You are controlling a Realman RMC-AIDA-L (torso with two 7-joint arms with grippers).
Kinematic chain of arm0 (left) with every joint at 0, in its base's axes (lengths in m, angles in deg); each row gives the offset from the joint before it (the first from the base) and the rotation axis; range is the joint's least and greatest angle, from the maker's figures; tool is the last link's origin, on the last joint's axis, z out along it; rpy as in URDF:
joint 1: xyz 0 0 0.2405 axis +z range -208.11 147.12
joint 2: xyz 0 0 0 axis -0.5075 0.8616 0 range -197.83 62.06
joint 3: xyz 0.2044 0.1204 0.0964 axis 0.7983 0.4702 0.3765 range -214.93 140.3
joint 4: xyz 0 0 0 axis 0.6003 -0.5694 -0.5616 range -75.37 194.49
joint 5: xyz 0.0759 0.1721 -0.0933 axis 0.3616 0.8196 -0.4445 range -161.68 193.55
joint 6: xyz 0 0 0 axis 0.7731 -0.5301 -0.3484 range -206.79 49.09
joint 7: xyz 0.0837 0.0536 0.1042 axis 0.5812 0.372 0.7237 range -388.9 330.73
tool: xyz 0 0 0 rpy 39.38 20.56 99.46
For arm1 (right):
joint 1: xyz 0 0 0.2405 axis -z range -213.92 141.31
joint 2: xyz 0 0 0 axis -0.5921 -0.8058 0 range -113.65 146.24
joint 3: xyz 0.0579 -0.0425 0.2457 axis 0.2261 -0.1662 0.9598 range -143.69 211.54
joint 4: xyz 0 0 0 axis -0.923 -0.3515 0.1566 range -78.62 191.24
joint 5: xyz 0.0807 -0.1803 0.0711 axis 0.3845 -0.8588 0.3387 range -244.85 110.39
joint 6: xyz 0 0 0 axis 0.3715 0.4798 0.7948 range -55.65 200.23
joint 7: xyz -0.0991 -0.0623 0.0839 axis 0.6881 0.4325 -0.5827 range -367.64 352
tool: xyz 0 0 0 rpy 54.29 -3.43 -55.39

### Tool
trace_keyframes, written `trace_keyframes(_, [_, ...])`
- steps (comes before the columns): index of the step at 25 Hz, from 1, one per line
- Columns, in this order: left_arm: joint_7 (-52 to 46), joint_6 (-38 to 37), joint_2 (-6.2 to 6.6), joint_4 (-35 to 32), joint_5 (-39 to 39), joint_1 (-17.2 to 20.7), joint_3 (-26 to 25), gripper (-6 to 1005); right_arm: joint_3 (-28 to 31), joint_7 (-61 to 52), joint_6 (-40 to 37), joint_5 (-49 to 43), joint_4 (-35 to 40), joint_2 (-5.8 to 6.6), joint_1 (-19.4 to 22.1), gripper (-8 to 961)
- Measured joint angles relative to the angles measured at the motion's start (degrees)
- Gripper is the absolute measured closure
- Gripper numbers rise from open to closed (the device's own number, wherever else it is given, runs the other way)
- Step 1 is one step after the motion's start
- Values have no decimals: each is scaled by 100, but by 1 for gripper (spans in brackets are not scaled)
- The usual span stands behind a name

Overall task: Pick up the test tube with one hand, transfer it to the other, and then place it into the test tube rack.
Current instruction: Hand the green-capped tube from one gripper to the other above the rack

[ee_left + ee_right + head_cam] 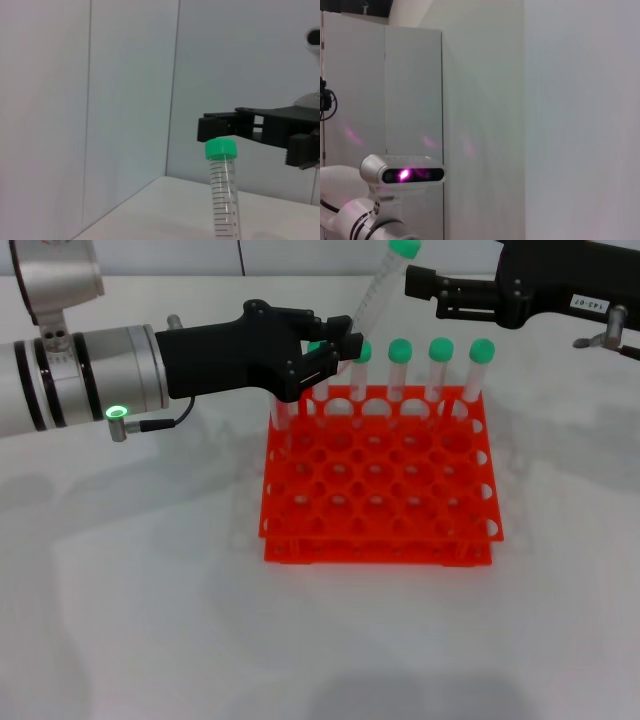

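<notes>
The unlabelled black left claw (335, 352) is clenched on the slim clear green-capped test tube (378, 290), which tilts up above its fingers. The white-labelled black right claw (420, 285) sits just beside the cap; it is open and empty.

Light is bright and even in the head view, coming from above. The table (150, 620) shows only soft grey shadows near the front edge and beside the rack (378, 480). The right wrist view has pink flare spots on a wall panel (412, 100). The head-view edges look slightly soft.
</notes>
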Motion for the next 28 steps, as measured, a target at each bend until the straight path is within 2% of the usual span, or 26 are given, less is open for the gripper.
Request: trace_keyframes(28, [215, -223, 1, -11, -30, 12, 18, 861, -65, -5, -53, 10, -78, -3, -31, 84])
